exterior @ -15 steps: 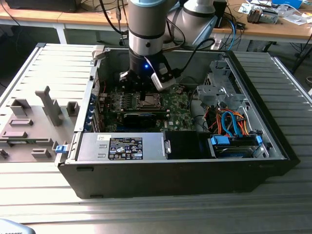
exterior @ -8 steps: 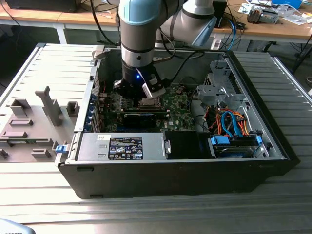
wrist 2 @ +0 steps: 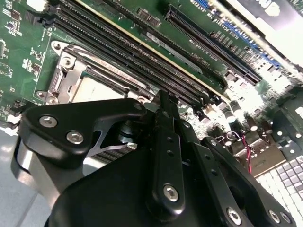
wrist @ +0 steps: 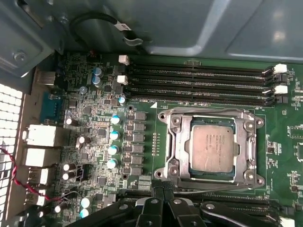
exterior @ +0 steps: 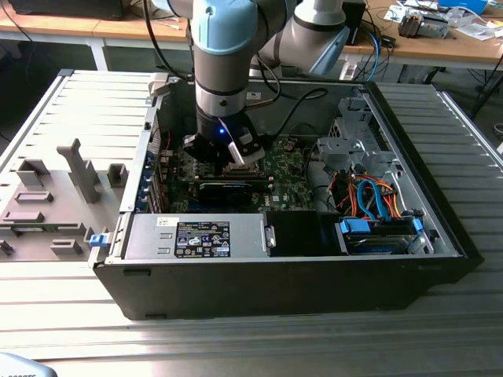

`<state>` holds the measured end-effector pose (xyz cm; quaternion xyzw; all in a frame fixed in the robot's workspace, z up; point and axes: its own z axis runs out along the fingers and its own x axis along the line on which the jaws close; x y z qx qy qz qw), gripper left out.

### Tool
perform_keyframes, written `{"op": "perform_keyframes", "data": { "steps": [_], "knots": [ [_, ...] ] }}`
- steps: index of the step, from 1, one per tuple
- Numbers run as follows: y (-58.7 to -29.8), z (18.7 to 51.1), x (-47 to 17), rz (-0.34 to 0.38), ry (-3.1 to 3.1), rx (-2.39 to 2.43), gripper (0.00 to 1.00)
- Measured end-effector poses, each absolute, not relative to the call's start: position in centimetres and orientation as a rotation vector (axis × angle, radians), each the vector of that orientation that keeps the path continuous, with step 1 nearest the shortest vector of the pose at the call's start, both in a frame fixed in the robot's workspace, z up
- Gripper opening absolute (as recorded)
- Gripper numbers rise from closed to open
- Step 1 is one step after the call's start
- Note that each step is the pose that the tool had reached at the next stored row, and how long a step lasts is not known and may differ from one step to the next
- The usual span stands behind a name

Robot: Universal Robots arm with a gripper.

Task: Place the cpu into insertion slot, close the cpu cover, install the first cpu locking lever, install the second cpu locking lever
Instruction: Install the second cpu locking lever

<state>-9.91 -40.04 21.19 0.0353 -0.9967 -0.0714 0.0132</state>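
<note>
One cpu [wrist: 212, 146] sits flat in the insertion slot [wrist: 171, 142], right of centre in the first wrist view, square, no long axis, metal top facing up. The cpu cover [wrist: 249, 147] frames it, seemingly down. The gripper [wrist: 163, 202] hovers just beside the socket's lower edge, fingertips pressed together on the end of a locking lever. A sideways slip could scrape the socket rim.
</note>
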Motion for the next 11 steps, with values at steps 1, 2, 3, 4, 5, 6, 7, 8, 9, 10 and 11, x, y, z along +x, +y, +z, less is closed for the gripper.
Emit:
{"op": "perform_keyframes", "data": {
  "steps": [1,2,3,4,5,6,7,8,9,10,11],
  "knots": [
    [-40.0,21.0,-9.9,-0.236,-3.105,0.11,0.11],
    [-40.0,20.9,-9.9,-0.246,-3.104,0.11,0.11],
    [-40.0,20.7,-9.9,-0.255,-3.103,0.11,0.11],
    [-40.0,20.6,-9.9,-0.261,-3.103,0.111,0.11],
    [-40.0,20.5,-9.9,-0.268,-3.103,0.111,0.11],
    [-40.0,20.4,-9.9,-0.276,-3.102,0.111,0.11],
    [-40.0,20.3,-9.9,-0.283,-3.101,0.111,0.11],
    [-40.0,20.3,-9.9,-0.289,-3.101,0.111,0.11],
    [-40.0,20.2,-9.9,-0.297,-3.101,0.111,0.11],
    [-40.0,20.1,-9.9,-0.303,-3.101,0.111,0.11],
    [-40.0,20.0,-9.9,-0.313,-3.099,0.111,0.11]
  ]
}}
